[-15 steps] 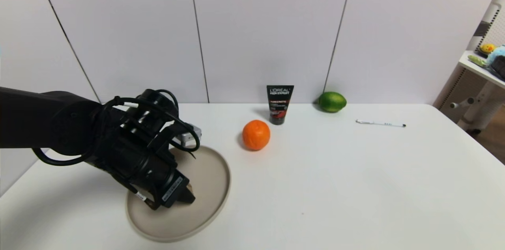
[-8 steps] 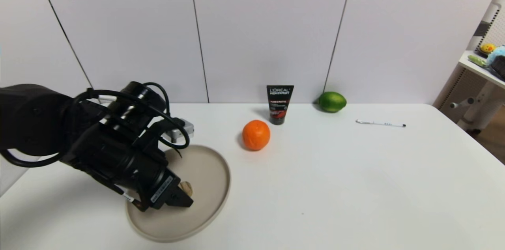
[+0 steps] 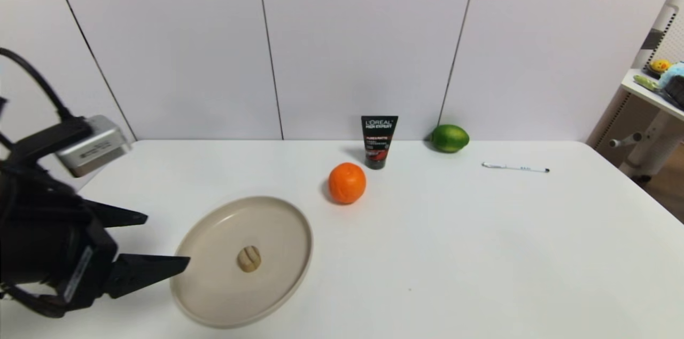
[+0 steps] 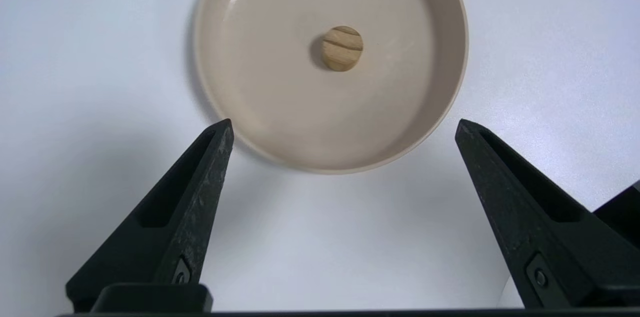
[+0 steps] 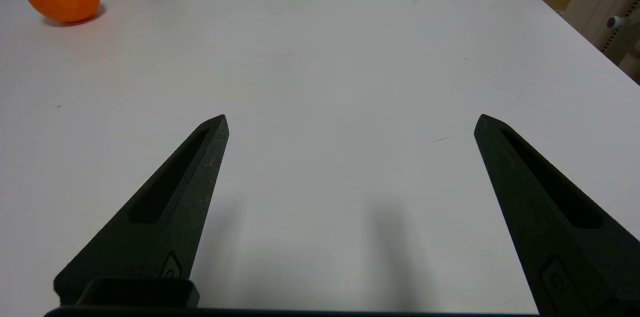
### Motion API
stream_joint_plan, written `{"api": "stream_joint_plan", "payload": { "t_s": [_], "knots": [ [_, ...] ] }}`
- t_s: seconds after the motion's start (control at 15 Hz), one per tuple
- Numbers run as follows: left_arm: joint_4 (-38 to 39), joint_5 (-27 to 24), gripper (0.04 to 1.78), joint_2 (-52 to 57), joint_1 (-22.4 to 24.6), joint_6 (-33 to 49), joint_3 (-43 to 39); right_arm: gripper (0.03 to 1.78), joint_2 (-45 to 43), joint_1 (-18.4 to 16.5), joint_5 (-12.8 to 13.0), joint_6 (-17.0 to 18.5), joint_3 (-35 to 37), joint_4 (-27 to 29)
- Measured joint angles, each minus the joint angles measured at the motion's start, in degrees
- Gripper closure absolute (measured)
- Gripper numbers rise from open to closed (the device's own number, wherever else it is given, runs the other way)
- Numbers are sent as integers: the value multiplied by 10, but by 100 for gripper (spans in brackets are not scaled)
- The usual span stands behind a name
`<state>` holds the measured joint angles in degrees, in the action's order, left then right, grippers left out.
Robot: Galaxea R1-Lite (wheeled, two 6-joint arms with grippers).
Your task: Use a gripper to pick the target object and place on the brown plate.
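Note:
The small tan wooden knob (image 3: 249,259) lies near the middle of the beige-brown plate (image 3: 283,221) at the table's front left. It also shows in the left wrist view (image 4: 342,48), on the plate (image 4: 250,82). My left gripper (image 3: 166,240) is open and empty, drawn back to the left of the plate and above the table; in its own view (image 4: 342,127) the jaws stand wide apart. My right gripper (image 5: 350,119) is open and empty over bare table; it does not show in the head view.
An orange (image 3: 347,183), a black L'Oreal tube (image 3: 378,141) and a green lime (image 3: 450,138) stand toward the back. A white pen (image 3: 515,167) lies at the back right. A shelf (image 3: 654,90) with toys stands beyond the table's right edge.
My left gripper has let go of the knob, opened, and pulled back left and away from the plate. The knob now lies uncovered on the plate.

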<state>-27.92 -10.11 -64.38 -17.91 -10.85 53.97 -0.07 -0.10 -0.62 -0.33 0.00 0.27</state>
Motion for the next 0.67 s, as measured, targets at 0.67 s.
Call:
{"api": "stream_joint_plan", "payload": {
  "t_s": [0.67],
  "knots": [
    [198,-3,15,418,179,1,-331,11,0,0,0,0,0,0]
  ]
}}
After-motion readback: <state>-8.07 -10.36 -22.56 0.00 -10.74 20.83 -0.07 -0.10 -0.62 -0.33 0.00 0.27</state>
